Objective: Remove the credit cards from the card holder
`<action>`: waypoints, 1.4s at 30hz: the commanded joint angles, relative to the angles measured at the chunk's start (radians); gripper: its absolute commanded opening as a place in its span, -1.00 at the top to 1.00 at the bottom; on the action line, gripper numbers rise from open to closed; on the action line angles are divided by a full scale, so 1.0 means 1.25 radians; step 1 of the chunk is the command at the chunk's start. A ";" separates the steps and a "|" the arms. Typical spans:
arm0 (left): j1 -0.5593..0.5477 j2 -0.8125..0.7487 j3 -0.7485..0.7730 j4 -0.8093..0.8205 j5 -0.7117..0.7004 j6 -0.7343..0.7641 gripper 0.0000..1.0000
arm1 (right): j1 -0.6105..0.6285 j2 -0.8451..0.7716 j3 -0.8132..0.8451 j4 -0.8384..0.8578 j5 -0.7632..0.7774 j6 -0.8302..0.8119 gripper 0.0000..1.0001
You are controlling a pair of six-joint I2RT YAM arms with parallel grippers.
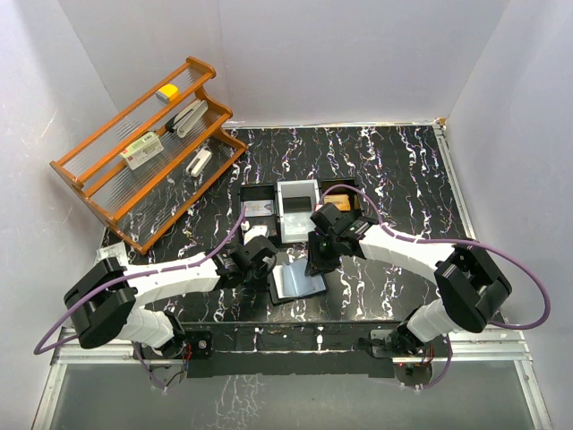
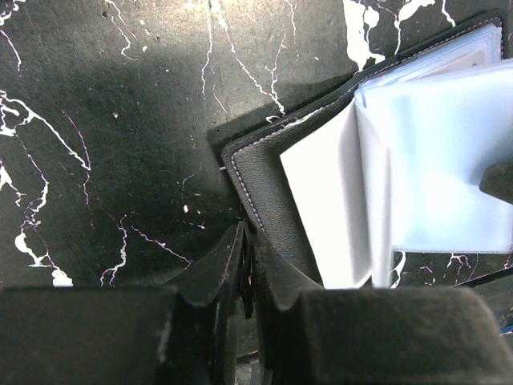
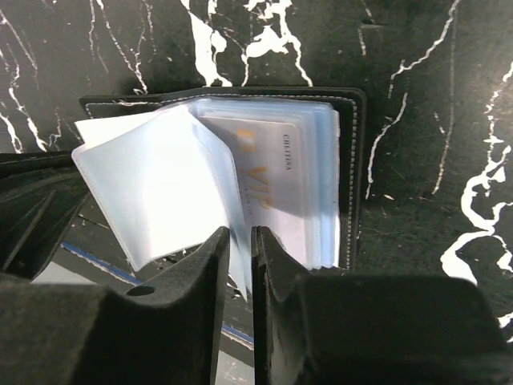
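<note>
Where the card holder (image 3: 184,176) lies open, one card (image 3: 276,188) reads "VIP".

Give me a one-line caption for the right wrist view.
Right jaws loosen around a clear sleeve of the open card holder, a VIP card showing in the pocket behind.

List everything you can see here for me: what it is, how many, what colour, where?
table: one, black with white veins, under everything
card holder: one, black outside, pale blue clear pockets, open, near middle
cards: two seen, one pale with orange lettering, inside the card holder, one in the tray's left compartment
tray: one, black, three compartments, behind the card holder
rack: one, orange-brown wood, far left, holding small white and yellow items
cables: two, purple, along the arms
left gripper: one, black, shut on the card holder's cover edge
right gripper: one, black, slightly open around a clear pocket
</note>
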 commanded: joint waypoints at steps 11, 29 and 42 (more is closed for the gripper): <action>0.003 -0.009 0.027 -0.010 -0.006 0.006 0.84 | 0.007 -0.035 -0.015 0.171 -0.157 0.032 0.35; 0.003 -0.029 0.013 -0.020 -0.017 -0.006 0.84 | 0.035 0.055 -0.076 0.344 -0.341 0.072 0.20; 0.002 -0.050 0.004 -0.053 -0.030 -0.018 0.69 | 0.046 0.037 -0.006 0.257 -0.242 0.027 0.01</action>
